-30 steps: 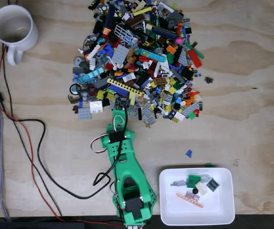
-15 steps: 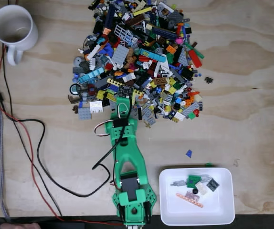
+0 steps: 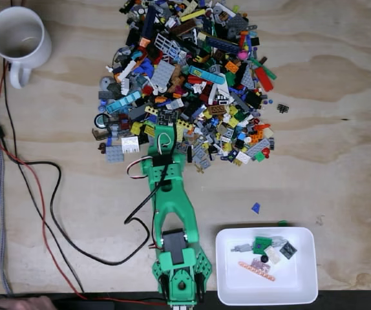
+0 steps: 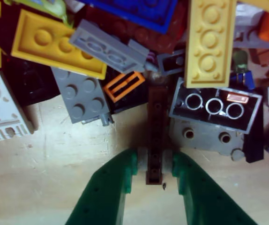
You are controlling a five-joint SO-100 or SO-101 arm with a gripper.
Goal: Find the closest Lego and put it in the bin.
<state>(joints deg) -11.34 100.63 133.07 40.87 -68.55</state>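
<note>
The green arm reaches up the plywood tabletop in the fixed view, its tip at the near edge of the big Lego pile. Down at the wrist view, the pincer has its two green fingers on either side of a long, narrow dark-brown Lego piece that lies pointing straight back between them. The jaws stand narrow, close against the near end of that brown piece, with their own pale grey pads on either side of it; whether they truly press it I cannot tell. Around the brown piece: a grey two-by-two plate to the left, a small orange frame piece just beside it, a black brick with three rings to the right, a long yellow plate above that, another yellow plate at upper left, a blue plate at the top edge.

Back in the fixed view, the bin sits at lower right, just right of the arm's base and well apart from the pile. It already holds a few pieces, a green one and a long pinkish-orange strip among them. A lone small blue piece lies on bare wood between pile and bin. The white mug stands at upper left, and black and red cables trail down the left side
</note>
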